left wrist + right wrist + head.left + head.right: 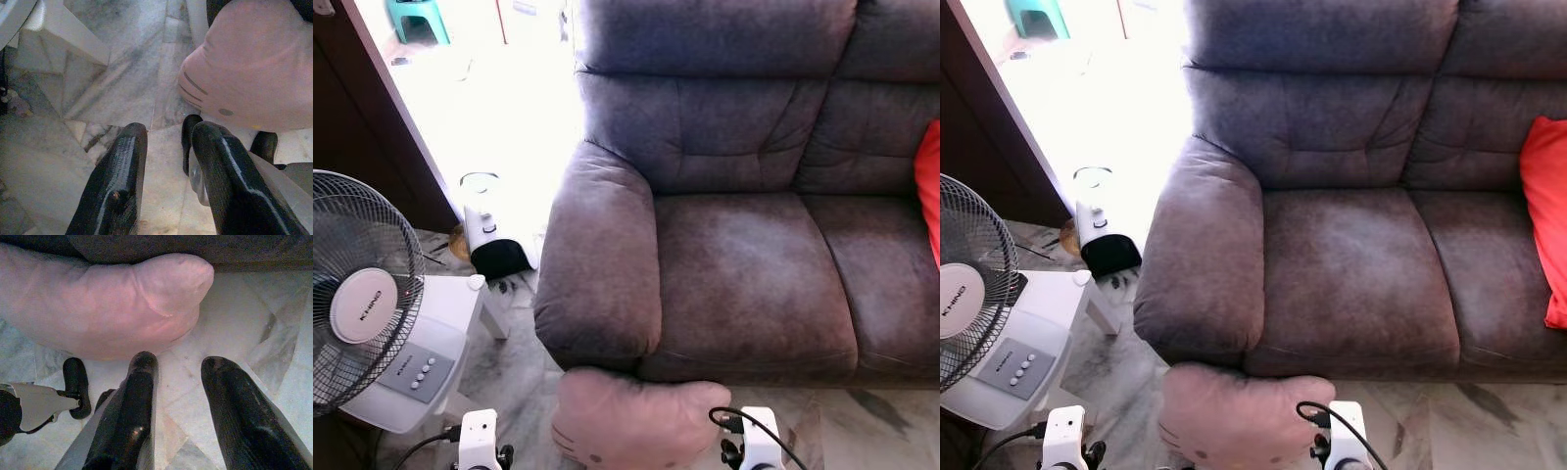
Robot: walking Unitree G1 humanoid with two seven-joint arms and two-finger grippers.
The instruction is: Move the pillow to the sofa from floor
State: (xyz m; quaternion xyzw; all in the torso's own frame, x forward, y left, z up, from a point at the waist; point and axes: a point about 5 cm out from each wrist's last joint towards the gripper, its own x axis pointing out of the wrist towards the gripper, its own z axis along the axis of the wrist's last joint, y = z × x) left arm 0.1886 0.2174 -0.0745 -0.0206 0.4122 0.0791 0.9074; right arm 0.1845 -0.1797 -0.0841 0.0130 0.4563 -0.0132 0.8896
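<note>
Pillow (pixel 631 423), pink, on marble floor (pixel 514 362) at 6 o'clock in head views, touching sofa (pixel 744 264) base just below armrest. L gripper (pixel 164 147) low at pillow's 9 o'clock side, fingers spread w/ gap, nothing betw them, not touching pillow. R gripper (pixel 178 377) at pillow's 3 o'clock end, fingers apart, empty, just short of fabric. Red cushion (pixel 1545 215) on sofa seat at 3 o'clock. Fan (pixel 357 304) at 9 o'clock, well apart from pillow.
</note>
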